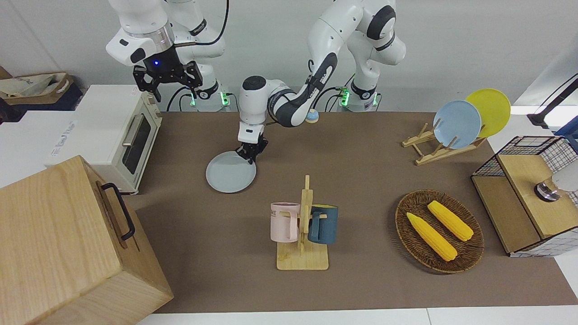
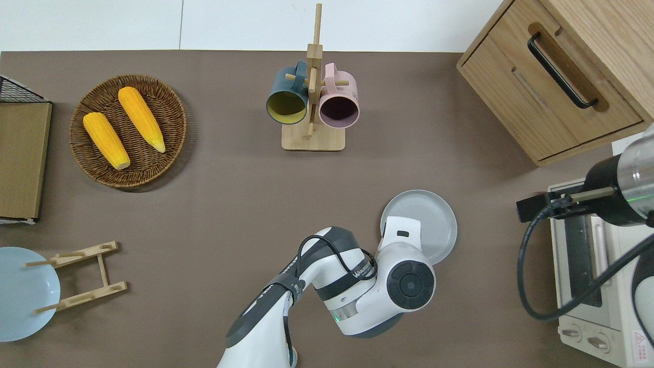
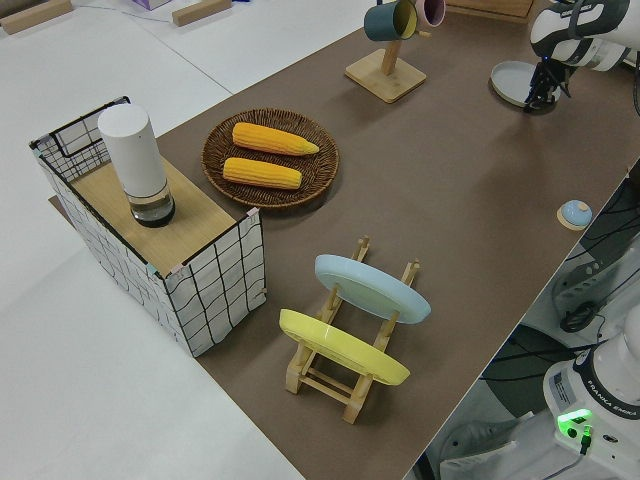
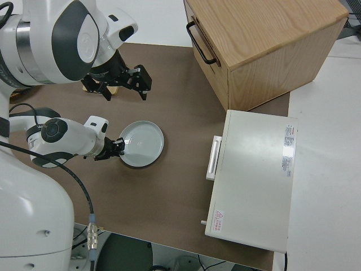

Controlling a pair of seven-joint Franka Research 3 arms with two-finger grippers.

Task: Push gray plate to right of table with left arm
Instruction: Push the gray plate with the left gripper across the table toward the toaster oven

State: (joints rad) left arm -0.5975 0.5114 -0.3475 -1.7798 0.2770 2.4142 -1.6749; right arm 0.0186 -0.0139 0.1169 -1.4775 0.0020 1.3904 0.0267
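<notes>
Gray plate (image 1: 229,175) touching left fingers (image 1: 251,155) at its robot-side rim.

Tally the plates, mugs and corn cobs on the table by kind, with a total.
Plates: 3 (gray plate, sky-blue plate, yellow plate)
Mugs: 2 (pink mug, dark blue mug)
Corn cobs: 2 ()
Total: 7

left arm (image 2: 357,278) hiding part of gray plate (image 2: 434,214) overhead, sky-blue plate (image 2: 20,294) cut off at edge
</notes>
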